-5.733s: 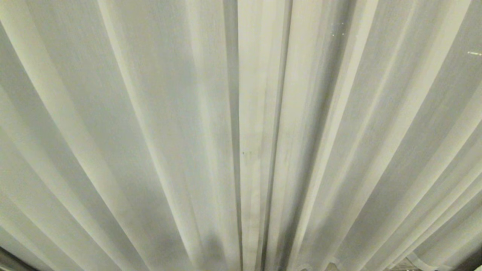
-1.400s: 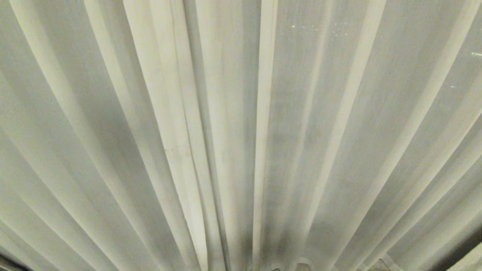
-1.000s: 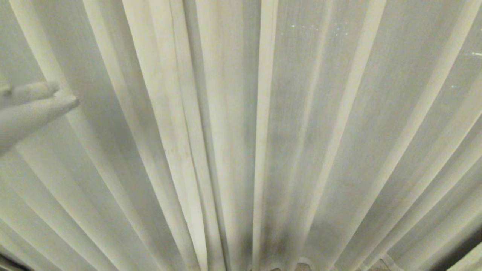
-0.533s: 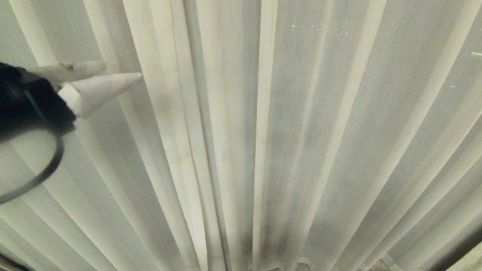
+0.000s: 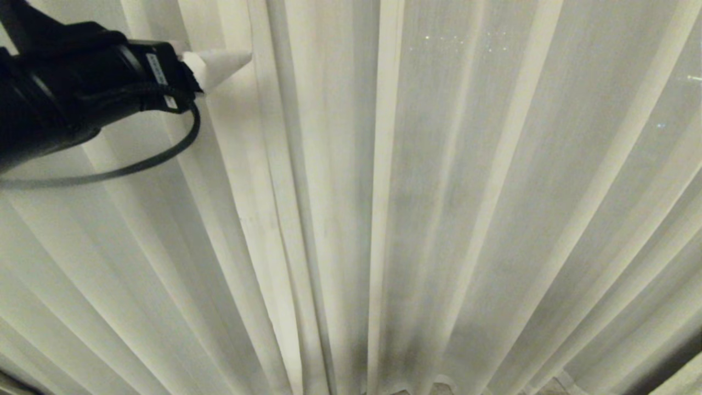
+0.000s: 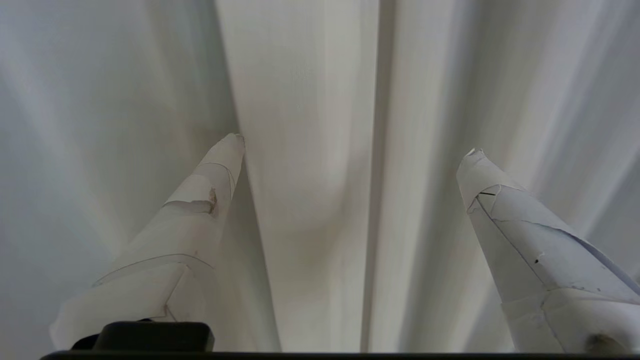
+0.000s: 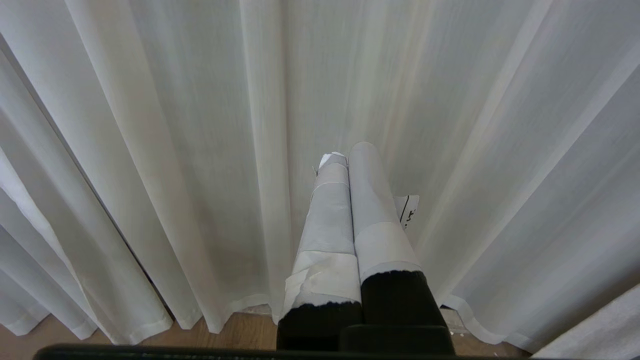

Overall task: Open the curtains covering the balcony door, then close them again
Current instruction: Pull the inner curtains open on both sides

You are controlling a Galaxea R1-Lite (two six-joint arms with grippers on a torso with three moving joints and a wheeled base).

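Curtains (image 6: 310, 100) hang drawn; left gripper (image 6: 352, 145) spread wide, one fingertip (image 6: 227, 147) touching a pleat.

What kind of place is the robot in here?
Probably a room in a home, at a window or door: floor-length cream curtains fill the view, their hems reaching a wooden floor.

No readable text anywhere. Small white label (image 5: 158, 70) on the black body just behind the left pincer (image 5: 230, 59), print too fine to make out. White tag (image 7: 409, 210) just beside the right pincer (image 7: 345, 152), touching its finger, with a few black marks, not legible. No brand, number or sign on the curtains (image 5: 449, 208).
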